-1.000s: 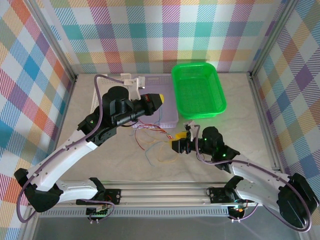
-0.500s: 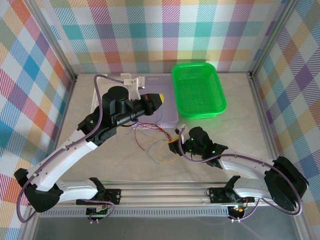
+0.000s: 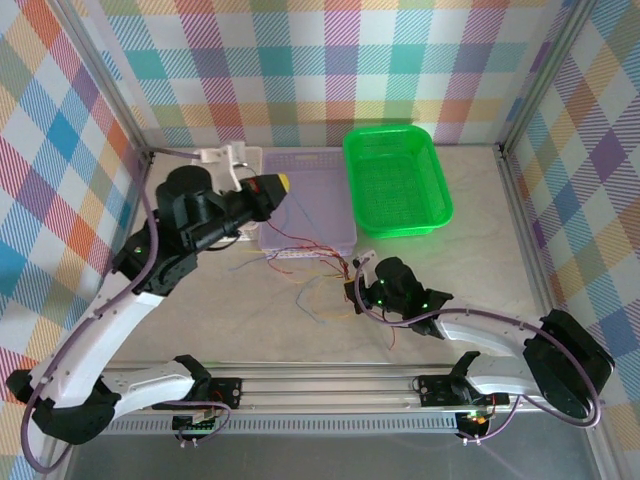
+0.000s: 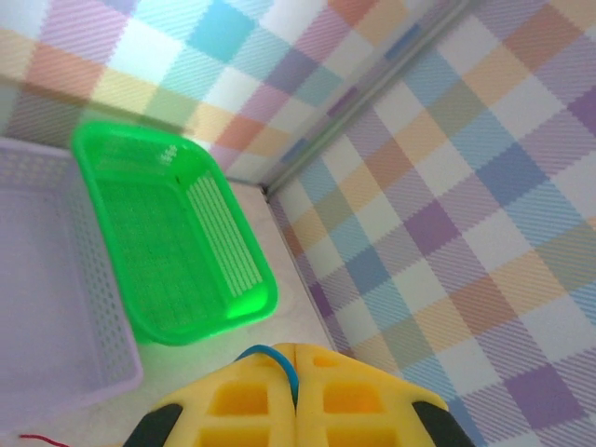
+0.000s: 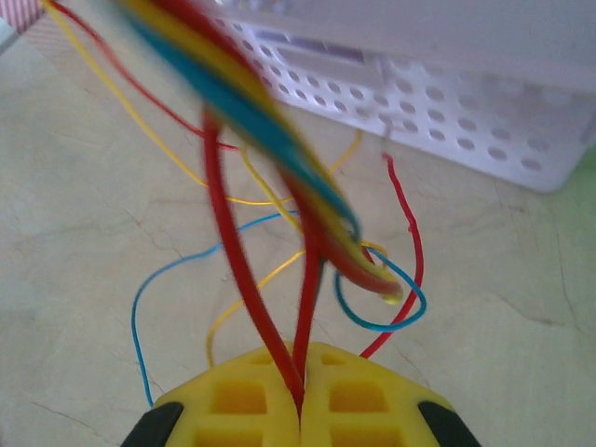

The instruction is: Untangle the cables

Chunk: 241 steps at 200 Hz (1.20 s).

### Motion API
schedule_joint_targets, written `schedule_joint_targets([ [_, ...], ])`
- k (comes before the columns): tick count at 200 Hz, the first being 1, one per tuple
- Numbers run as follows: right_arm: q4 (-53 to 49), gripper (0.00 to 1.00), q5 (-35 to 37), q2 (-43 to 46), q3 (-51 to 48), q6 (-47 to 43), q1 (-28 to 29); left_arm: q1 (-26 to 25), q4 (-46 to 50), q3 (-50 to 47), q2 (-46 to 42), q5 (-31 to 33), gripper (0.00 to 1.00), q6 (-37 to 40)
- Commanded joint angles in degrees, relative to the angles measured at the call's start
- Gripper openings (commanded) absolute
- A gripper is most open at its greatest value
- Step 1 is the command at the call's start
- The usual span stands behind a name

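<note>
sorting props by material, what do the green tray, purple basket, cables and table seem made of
Green tray: likely moulded plastic, glossy, with fine mesh walls.
Purple basket: plastic too, paler and duller, with rows of round holes.
Cables: thin wires in smooth coloured insulation, probably plastic; the core is hidden.
Table: pale marble-look top with faint veins; stone or laminate, cannot tell.
</note>
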<state>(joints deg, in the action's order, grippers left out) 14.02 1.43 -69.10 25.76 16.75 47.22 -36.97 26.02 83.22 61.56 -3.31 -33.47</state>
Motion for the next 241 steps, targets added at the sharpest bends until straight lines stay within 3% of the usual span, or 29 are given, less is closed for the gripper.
schedule_joint_targets([
  [1, -3.60, 0.00, 2.42, -2.14, -2.26, 3.20, -0.28, 3.61, 1.10, 5.35, -2.72, 0.86, 0.00, 3.72],
  [43, -6.07, 0.00, 2.29, -3.54, -3.31, 6.02, -1.42, 8.00, 4.79, 12.91, -2.69, 1.73, 0.00, 7.17],
  [87, -10.51, 0.00, 2.38, -2.62, -3.61, 8.36, -4.54, 8.32, 6.58, 19.52, -2.38, 7.85, 0.00, 12.80],
  [129, -9.81, 0.00, -1.89, -2.76, -3.79, 8.69, -6.79, 8.32, 6.58, 24.68, -1.32, 11.42, 0.00, 16.68],
  [241, -14.84, 0.00, -4.96, 12.41, -3.28, 5.90, -6.79, 8.32, 3.34, 23.75, 1.34, 17.52, 0.00, 23.12],
])
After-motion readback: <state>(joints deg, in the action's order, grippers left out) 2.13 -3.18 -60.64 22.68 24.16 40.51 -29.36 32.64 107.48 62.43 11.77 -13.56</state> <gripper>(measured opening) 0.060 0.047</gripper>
